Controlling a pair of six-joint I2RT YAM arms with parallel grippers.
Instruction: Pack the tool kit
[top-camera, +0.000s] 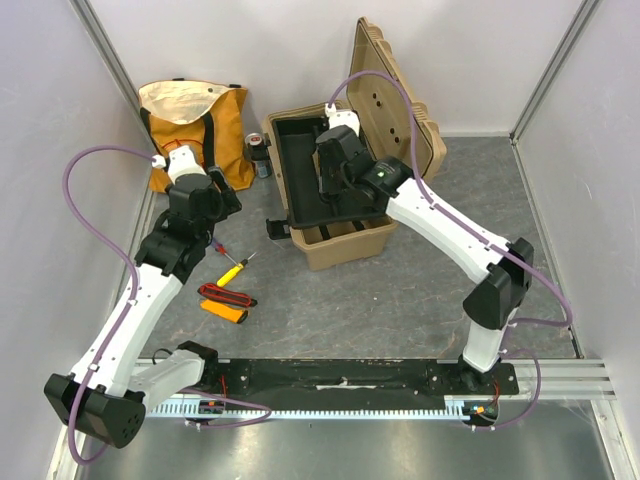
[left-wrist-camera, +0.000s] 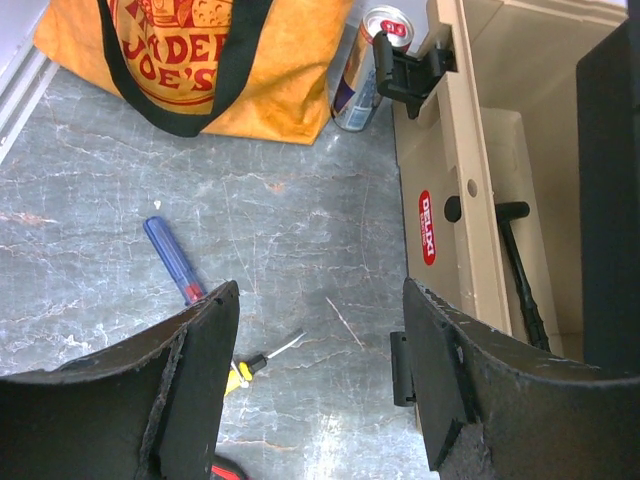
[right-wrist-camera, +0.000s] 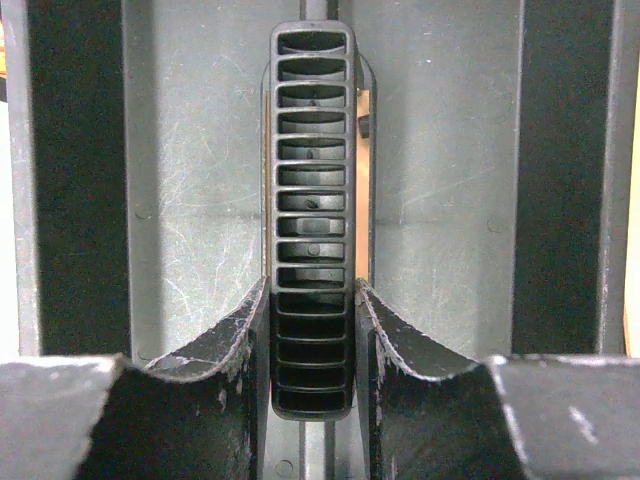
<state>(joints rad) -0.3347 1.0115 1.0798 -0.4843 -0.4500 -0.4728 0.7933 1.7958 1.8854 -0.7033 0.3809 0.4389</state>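
The tan toolbox stands open with its ribbed lid raised behind. The black inner tray hangs over its mouth. My right gripper reaches down into the tray. In the right wrist view it is shut on the tray's slotted black handle. My left gripper hangs open and empty over the floor, left of the toolbox wall. Below it lie a red-blue screwdriver and a yellow-handled screwdriver. An orange-black meter lies nearer the arm bases.
An orange-and-cream tote bag stands at the back left with a drink can between it and the toolbox. A black-handled tool lies inside the box under the tray. Grey walls close in both sides.
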